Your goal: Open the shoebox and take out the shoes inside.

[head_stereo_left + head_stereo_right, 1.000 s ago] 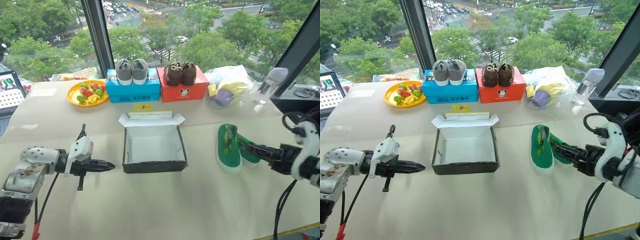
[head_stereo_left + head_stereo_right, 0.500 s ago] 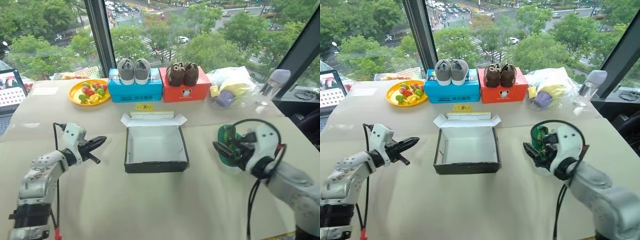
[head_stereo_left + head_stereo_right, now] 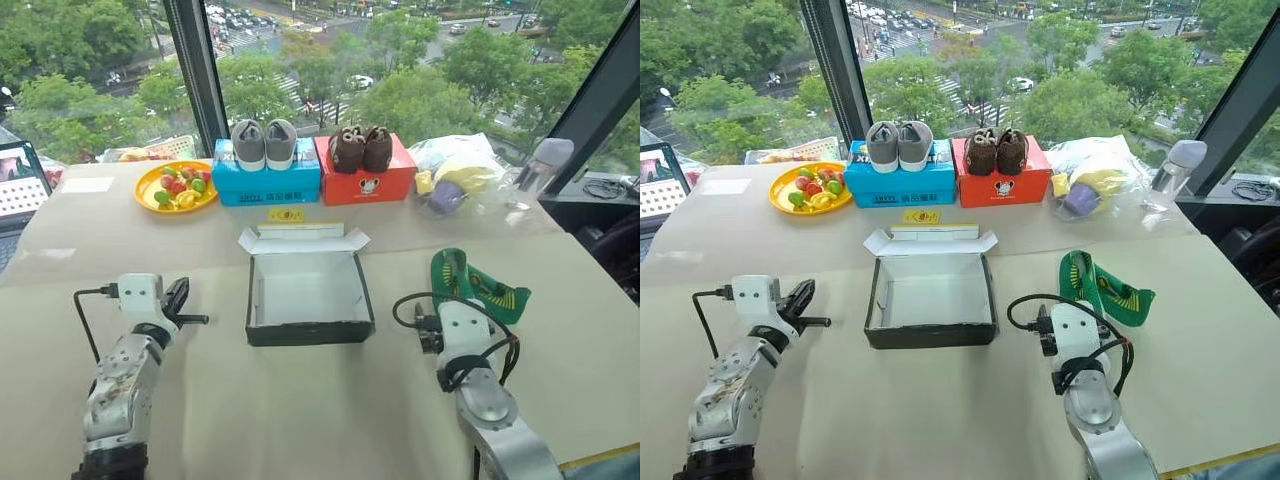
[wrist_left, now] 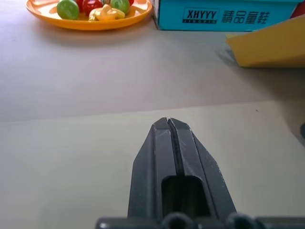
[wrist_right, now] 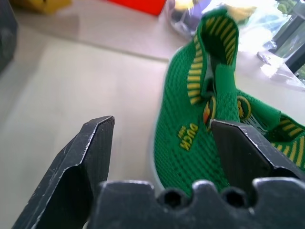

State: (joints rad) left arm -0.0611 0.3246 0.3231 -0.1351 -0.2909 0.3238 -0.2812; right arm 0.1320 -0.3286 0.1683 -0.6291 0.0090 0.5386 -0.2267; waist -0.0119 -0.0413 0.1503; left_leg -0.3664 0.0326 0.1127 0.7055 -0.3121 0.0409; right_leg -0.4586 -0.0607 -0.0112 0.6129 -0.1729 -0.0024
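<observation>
The shoebox (image 3: 309, 297) sits open at the middle of the table (image 3: 300, 420), its white inside bare and its flap folded back toward twelve o'clock, in the same spot as a second ago. The shoes (image 3: 470, 283) lie on the table at about three o'clock from the box, well apart from it, one green shoe tipped up on its side against the other; a second ago they lay flatter, the near one with its white sole edge showing. The right gripper (image 5: 162, 143) has swung round since then: it used to reach in from the right edge with its fingers at the shoes, and now the arm comes up from six o'clock and points toward twelve, its fingers (image 5: 90, 148) spread wide with nothing between them, the green shoe just beyond the tips. The left gripper (image 4: 169, 125) has also turned, from pointing toward the box at three o'clock to pointing toward twelve, and it sits at nine o'clock from the box, pressed fully closed and empty. Beyond it along the window stand the orange plate of fruit (image 3: 160, 199), the blue box (image 3: 267, 181) with the grey pair on top and the red box (image 3: 366, 178) with the brown pair, all unmoved.
</observation>
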